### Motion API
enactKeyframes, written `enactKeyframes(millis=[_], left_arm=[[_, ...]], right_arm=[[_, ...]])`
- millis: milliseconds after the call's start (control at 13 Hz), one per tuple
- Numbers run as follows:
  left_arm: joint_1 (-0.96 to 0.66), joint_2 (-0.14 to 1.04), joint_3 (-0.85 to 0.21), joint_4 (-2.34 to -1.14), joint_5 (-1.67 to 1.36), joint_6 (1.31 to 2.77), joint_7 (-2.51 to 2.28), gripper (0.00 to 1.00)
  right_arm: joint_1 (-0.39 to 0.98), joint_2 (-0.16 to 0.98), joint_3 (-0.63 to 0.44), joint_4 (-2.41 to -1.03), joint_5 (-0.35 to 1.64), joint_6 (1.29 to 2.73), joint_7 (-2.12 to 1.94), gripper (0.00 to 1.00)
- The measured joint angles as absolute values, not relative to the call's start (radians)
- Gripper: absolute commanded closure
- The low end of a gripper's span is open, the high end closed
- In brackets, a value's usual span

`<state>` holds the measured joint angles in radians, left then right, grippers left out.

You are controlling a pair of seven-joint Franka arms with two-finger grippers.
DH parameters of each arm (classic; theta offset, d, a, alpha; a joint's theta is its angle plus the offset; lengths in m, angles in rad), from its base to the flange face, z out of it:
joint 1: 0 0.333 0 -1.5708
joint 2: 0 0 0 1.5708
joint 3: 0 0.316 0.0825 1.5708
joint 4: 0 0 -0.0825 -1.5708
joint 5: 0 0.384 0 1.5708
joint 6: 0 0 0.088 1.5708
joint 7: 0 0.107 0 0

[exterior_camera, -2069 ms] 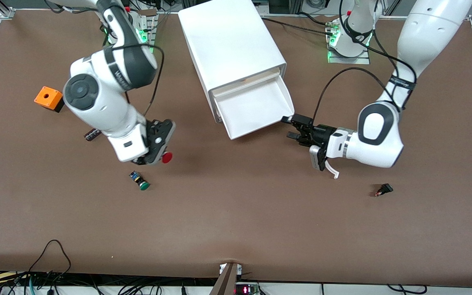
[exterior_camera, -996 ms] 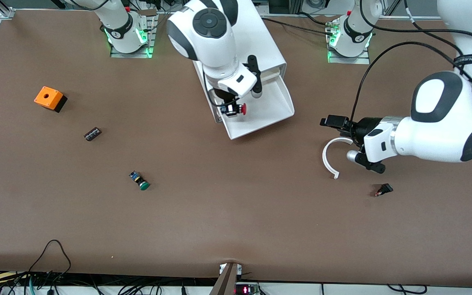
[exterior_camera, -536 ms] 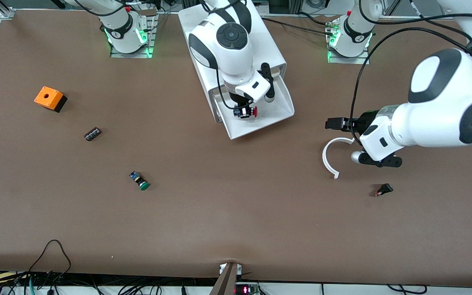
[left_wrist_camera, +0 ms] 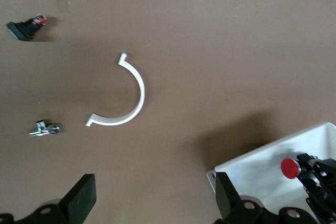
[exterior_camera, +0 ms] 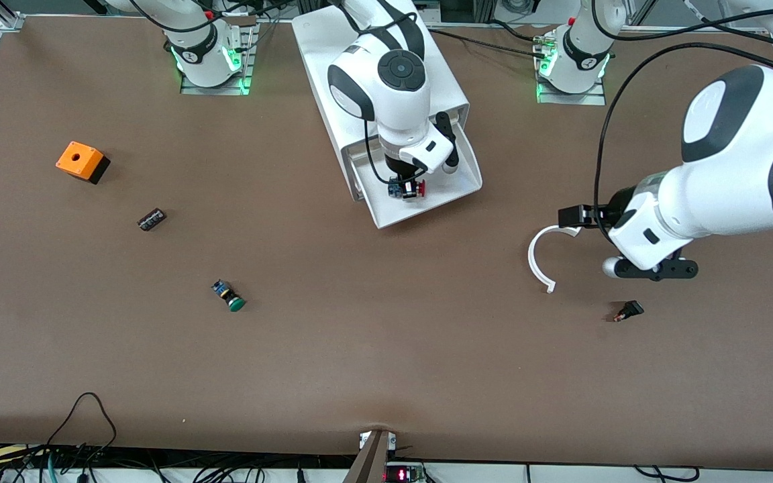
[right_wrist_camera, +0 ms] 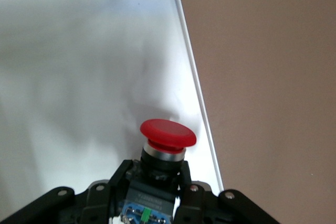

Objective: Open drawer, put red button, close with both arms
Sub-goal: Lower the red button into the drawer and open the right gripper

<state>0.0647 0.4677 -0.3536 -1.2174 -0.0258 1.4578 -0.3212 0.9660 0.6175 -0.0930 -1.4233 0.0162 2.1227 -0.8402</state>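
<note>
Since the earlier frames the right gripper had carried the red button from the open table to above the pulled-out drawer, while the left gripper had drawn away from the drawer toward the left arm's end of the table.

Toward the right arm's end sat an orange box with a round hole on top, a small dark ribbed block, and a green button lying on its side. At the middle, the smooth white cabinet had its shallow drawer open. The right gripper was clamped on the red button's black body, its round glossy cap over the drawer floor. The left gripper hung spread wide and empty above a thin white plastic arc. A small black switch lay nearer the camera.
</note>
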Motion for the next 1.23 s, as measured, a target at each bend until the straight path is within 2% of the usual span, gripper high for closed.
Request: enactKeyframes(millis=[230,383,460,536,613,920,1226], left_arm=[[0.056,0.477,-0.362,-1.217,0.082,1.463,-0.453,0.00],[0.040,0.481,-0.364,-1.218,0.094,1.521,-0.557,0.00],[0.029,0.483,-0.366,-1.220,0.095,1.557,-0.595,0.00],[0.022,0.485,-0.366,-1.223,0.095,1.575,-0.618,0.00],[0.019,0.486,-0.366,-1.226,0.095,1.581,-0.627,0.00],[0.021,0.491,-0.366,-1.230,0.095,1.586,-0.629,0.00],[0.021,0.491,-0.366,-1.230,0.095,1.586,-0.629,0.00]], right_arm=[[0.973,0.637,-0.098,-1.410,0.016,2.143,-0.838,0.79],[0.981,0.643,-0.105,-1.409,0.016,2.144,-0.835,0.71],[0.985,0.646,-0.108,-1.409,0.016,2.144,-0.828,0.58],[0.990,0.648,-0.111,-1.409,0.016,2.145,-0.820,0.25],[0.996,0.649,-0.117,-1.409,0.016,2.145,-0.813,0.00],[1.021,0.648,-0.149,-1.387,0.016,2.146,-0.698,0.00],[1.055,0.631,-0.227,-1.296,0.016,2.085,-0.605,0.00]])
